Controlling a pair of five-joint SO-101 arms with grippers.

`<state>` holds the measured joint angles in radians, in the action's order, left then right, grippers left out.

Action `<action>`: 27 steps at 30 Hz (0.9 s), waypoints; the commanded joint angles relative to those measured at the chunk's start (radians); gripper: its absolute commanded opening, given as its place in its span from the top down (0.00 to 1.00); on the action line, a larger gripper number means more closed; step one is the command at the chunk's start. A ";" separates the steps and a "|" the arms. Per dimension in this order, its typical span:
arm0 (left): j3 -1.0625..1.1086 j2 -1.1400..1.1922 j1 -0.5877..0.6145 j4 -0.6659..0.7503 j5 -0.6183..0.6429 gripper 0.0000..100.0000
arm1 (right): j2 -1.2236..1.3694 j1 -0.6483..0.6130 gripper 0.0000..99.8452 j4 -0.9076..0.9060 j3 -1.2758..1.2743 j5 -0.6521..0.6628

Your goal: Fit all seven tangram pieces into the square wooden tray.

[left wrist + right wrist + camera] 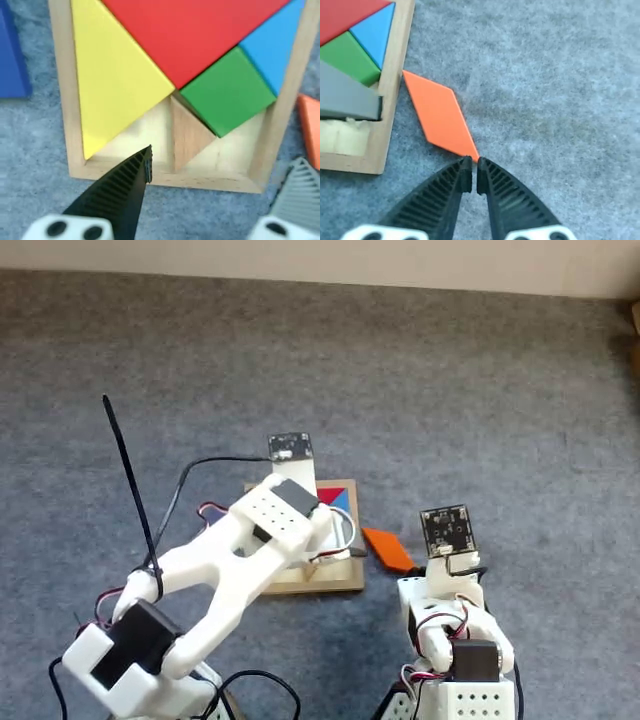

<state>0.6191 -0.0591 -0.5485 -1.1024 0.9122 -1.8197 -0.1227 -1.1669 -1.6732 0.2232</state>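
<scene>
The square wooden tray (60, 75) holds a yellow triangle (112, 75), a red triangle (195, 30), a blue triangle (280, 45), a green square (227, 92) and a small wood-coloured triangle (187, 135). My left gripper (223, 157) hangs open over the tray's bare corner, its black finger (125, 192) above the rim. An orange parallelogram (440, 112) lies on the carpet beside the tray (395, 85). My right gripper (472, 167) is shut with nothing in it, its tips at the orange piece's near corner. A dark blue piece (11, 55) lies outside the tray.
Grey carpet covers the floor all round. In the high view the left arm (230, 570) reaches over the tray (335, 582), and the orange piece (388, 549) sits between the tray and the right arm (450, 540). A black cable (125, 470) stands at the left.
</scene>
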 commanded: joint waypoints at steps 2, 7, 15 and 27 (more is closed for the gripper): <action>0.087 -0.010 -0.008 0.123 -0.006 0.69 | -0.016 0.010 0.97 0.001 -0.120 0.009; 0.107 -0.021 -0.008 0.158 -0.006 0.79 | -0.016 0.010 0.97 0.001 -0.120 0.009; 0.050 -0.022 -0.015 0.155 -0.005 0.95 | -0.016 0.010 0.97 0.001 -0.120 0.009; -0.062 -0.022 -0.018 0.060 0.064 0.99 | -0.016 0.010 0.97 0.001 -0.120 0.009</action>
<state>0.6467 -0.0591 -0.5593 -0.9935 0.9567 -1.8197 -0.1227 -1.1669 -1.6732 0.2232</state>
